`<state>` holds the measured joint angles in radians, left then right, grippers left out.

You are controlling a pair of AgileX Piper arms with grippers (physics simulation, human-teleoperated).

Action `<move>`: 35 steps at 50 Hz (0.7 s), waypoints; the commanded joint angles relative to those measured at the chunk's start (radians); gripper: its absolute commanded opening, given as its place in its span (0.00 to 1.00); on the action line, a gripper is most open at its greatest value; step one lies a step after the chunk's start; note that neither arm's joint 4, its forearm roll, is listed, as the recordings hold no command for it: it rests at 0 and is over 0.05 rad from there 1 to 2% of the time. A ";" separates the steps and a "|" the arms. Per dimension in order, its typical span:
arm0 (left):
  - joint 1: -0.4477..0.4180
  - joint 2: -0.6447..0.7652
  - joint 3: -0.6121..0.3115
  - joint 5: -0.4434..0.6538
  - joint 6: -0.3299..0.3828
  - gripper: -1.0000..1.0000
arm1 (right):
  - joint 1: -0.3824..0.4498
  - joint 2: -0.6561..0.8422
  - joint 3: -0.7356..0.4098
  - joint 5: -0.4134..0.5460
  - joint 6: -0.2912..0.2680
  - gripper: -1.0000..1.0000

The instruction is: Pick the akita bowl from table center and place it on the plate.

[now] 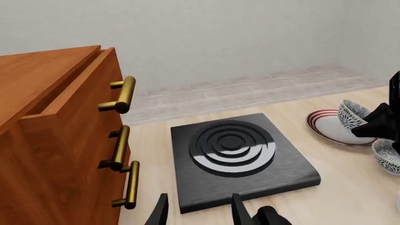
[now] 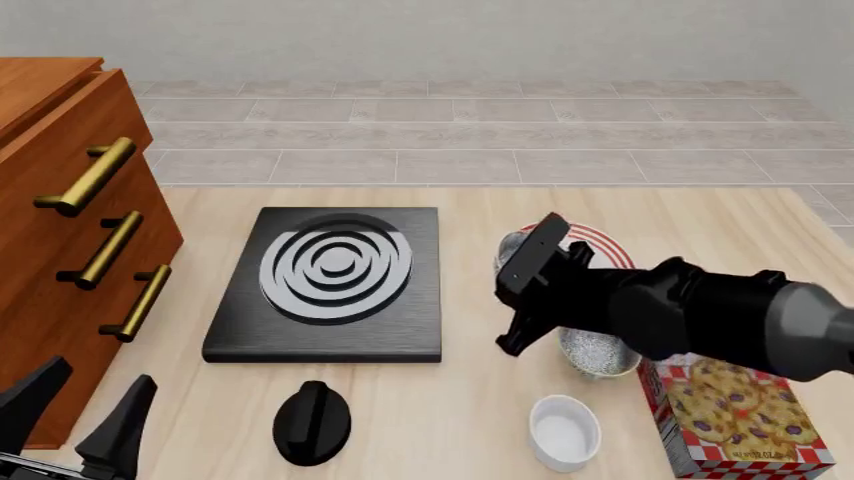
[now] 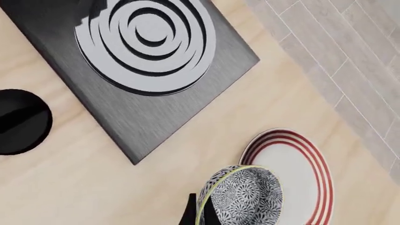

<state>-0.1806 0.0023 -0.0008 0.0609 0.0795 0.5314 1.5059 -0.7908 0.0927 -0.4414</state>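
The akita bowl point(image 2: 513, 250), speckled grey with a pale outside, is tilted on its side at the left edge of the plate point(image 2: 603, 245), a white plate with red rings. My right gripper point(image 2: 525, 278) is shut on the bowl's rim. In the right wrist view the bowl point(image 3: 245, 197) fills the space at the fingers, with the plate point(image 3: 293, 159) just behind it. From the left wrist view the bowl point(image 1: 353, 114) leans over the plate point(image 1: 328, 127); whether they touch I cannot tell. My left gripper point(image 2: 80, 420) is open and empty at the table's near left corner, far from both.
A second speckled bowl point(image 2: 597, 352) sits under my right arm. Near the front right are a white ramekin point(image 2: 562, 430) and a cookie box point(image 2: 737, 415). A black stove plate point(image 2: 331, 282) lies mid-table, a black knob point(image 2: 311, 422) in front of it, a wooden drawer cabinet point(image 2: 67, 240) at left.
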 commanded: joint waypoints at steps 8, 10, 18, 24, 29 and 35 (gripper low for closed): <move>0.003 -0.001 0.001 -0.001 0.000 1.00 | -0.077 0.045 -0.032 -0.079 0.035 0.00; 0.002 -0.001 0.001 0.000 0.000 1.00 | -0.077 0.050 -0.031 -0.084 0.034 0.00; 0.002 0.005 0.000 0.001 0.001 1.00 | -0.094 0.095 -0.033 -0.108 0.050 0.00; 0.006 0.004 0.001 0.002 0.000 1.00 | -0.138 0.124 -0.045 -0.141 0.053 0.00; 0.006 0.004 0.000 0.002 -0.002 1.00 | -0.149 0.137 -0.055 -0.147 0.052 0.00; 0.001 0.003 0.000 0.003 -0.003 1.00 | -0.174 0.157 -0.072 -0.145 0.050 0.00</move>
<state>-0.1769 0.0056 -0.0005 0.0626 0.0779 0.3942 1.6314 -0.8380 -0.0357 -0.3965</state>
